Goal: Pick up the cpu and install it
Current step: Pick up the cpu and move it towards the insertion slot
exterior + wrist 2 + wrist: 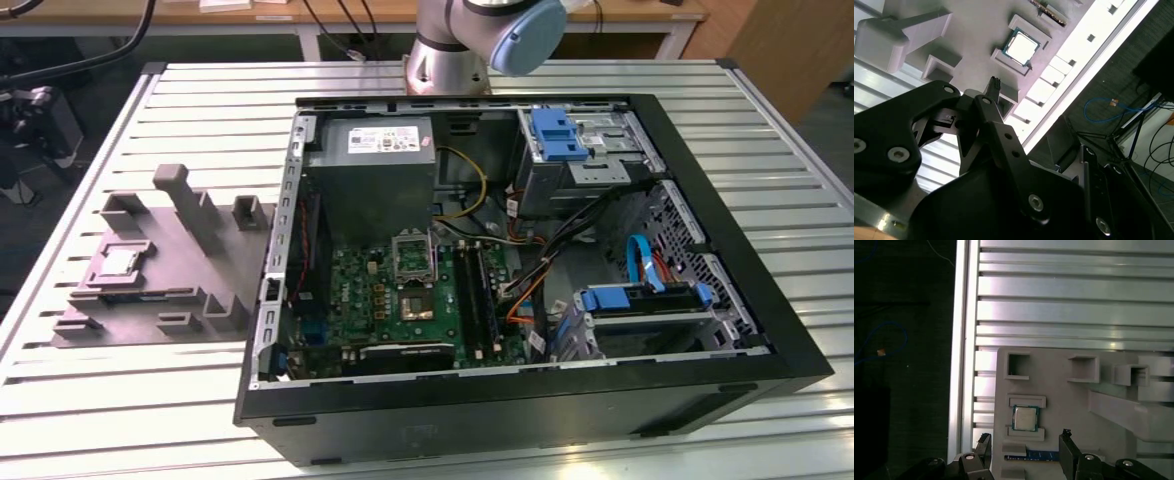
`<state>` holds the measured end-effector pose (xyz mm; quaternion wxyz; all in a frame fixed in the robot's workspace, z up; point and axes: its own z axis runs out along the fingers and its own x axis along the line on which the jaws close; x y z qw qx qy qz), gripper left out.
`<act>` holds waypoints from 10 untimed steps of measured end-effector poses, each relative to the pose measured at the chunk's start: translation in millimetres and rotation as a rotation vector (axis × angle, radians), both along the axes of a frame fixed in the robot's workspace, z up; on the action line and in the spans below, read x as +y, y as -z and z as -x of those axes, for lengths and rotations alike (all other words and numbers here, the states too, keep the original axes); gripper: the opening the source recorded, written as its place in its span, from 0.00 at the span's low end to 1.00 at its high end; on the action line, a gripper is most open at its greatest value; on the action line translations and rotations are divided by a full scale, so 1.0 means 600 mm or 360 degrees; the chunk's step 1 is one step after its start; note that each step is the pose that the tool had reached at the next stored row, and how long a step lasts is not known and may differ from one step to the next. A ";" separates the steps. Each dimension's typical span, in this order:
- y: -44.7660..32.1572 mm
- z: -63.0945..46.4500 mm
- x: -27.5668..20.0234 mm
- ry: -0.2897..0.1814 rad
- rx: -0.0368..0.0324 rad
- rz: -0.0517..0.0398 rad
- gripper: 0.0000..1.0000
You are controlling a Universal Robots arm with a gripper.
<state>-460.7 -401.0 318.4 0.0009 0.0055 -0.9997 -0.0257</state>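
exterior view, table: you have a slatted metal table [120,400] carrying an open computer case [534,425], with a grey tray [134,322] beside it on the exterior view's left.
exterior view, cpu: the cpu [118,263] lies flat in a square pocket of the tray, well apart from the green board [387,295] inside the case.
exterior view, socket: the silver socket frame [411,258] stands on the board.
exterior view, arm: your arm's [467,40] base rises at the far edge of the table.
first wrist view, gripper: your gripper [1025,436] hangs over the tray [1054,390], its two black fingers [1066,450] spread wide with nothing between them.
first wrist view, cpu: the cpu [1025,418] sits in its pocket, in line with the gap between the fingertips and touching neither.
second wrist view, cpu: the cpu [1021,47] rests pale and square in the tray [974,30], apart from the one finger [995,102] you can see pointing toward it.
second wrist view, floor: a blue cable [1104,106] lies past the table edge.
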 end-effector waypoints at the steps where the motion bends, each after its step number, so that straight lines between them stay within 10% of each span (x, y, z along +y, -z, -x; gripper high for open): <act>1: 0.000 0.000 0.0000 0.0000 0.0000 0.0000 0.65; 10: 0.003 0.000 0.0000 0.0000 0.0000 0.0000 0.65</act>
